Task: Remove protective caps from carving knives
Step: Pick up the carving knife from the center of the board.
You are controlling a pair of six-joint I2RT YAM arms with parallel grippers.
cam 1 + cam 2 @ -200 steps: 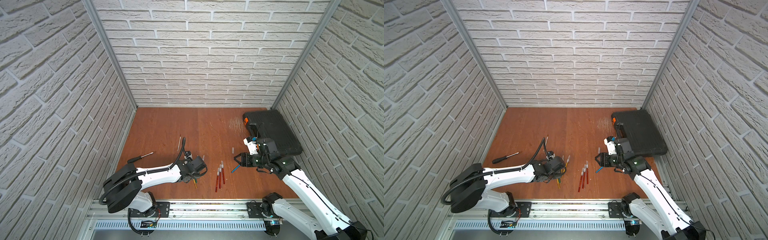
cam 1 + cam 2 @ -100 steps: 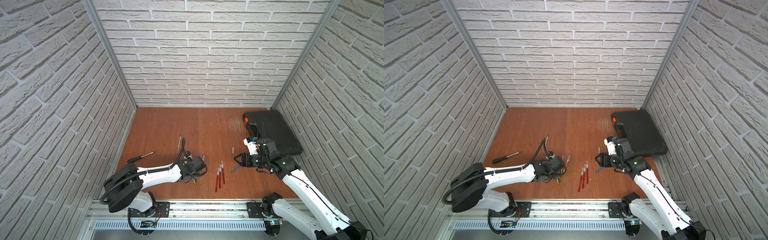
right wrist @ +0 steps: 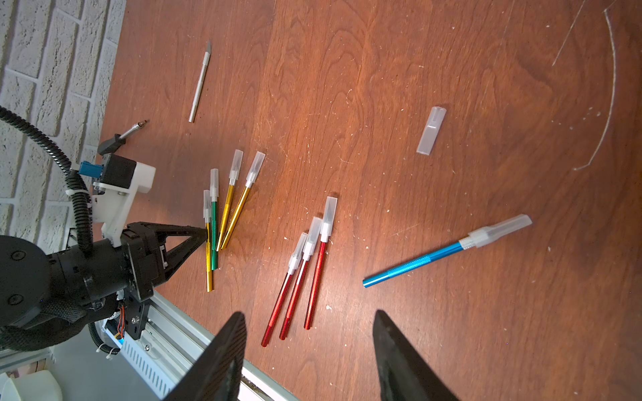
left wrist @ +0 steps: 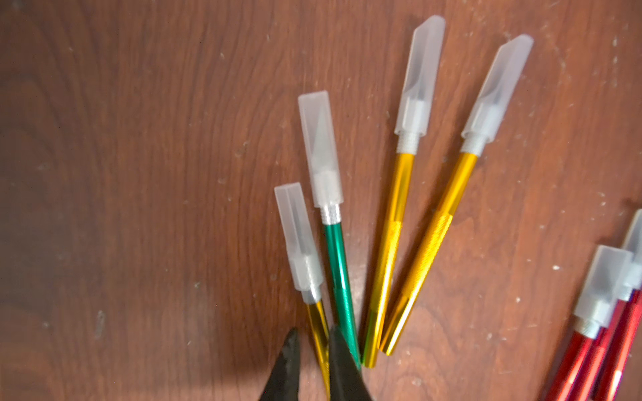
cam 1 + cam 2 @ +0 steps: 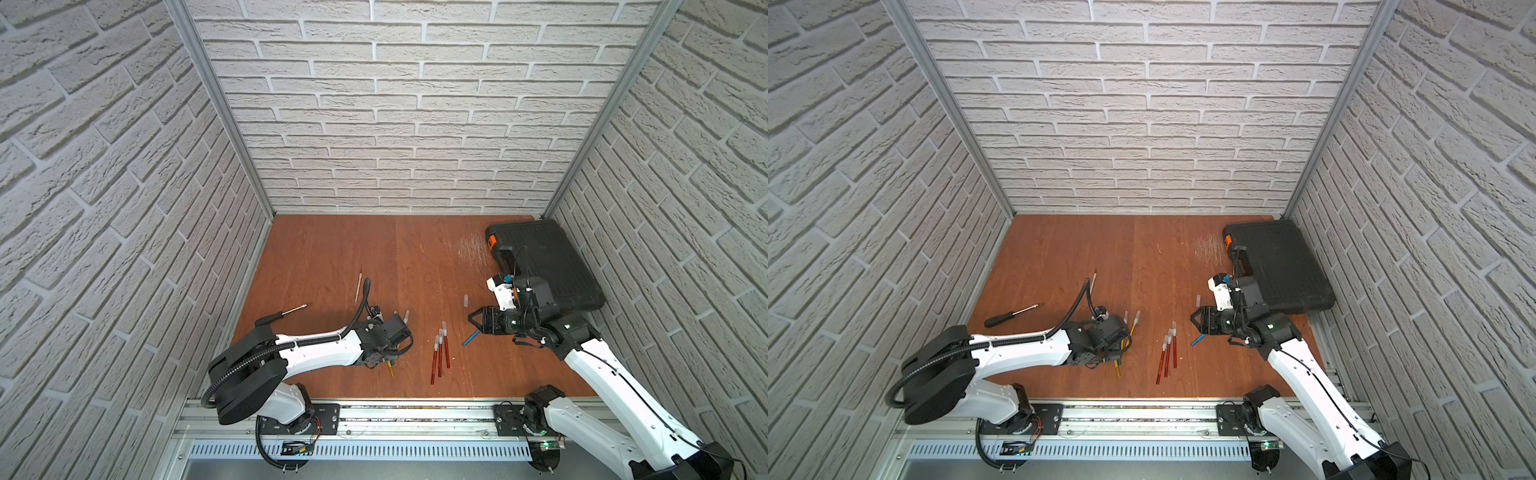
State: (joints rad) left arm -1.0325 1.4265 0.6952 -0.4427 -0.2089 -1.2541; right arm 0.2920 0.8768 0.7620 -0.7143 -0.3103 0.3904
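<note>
The left claw (image 4: 314, 357) is seen nearly closed on the handle of a gold knife (image 4: 318, 323) whose cap (image 4: 300, 239) is fitted; whether the knife is lifted cannot be told. A green knife (image 4: 340, 270) is laid just beside it, its handle end partly covered by one finger (image 4: 342, 361). Two more gold knives (image 4: 389, 250) are fanned next to that, and all three are capped. Nine knives are counted: three gold, one green, three red, one blue, one silver. Nine caps are counted: eight fitted, one loose. In a top view, reckoned from the left claw, the three red knives (image 5: 439, 353) are found side by side at 3 o'clock, with the blue knife (image 5: 469, 337) beyond them. The right claw (image 5: 473, 323) is held about half open and empty high above the table, with the blue knife well below. The loose cap (image 5: 466, 300) and, farther out, a black case (image 5: 544, 266) are placed at 2 o'clock. The bare silver knife (image 5: 358, 286) is placed at 11 o'clock and a screwdriver (image 5: 282, 316) at 10 o'clock. Much of the fan is hidden by the left wrist in both top views.
</note>
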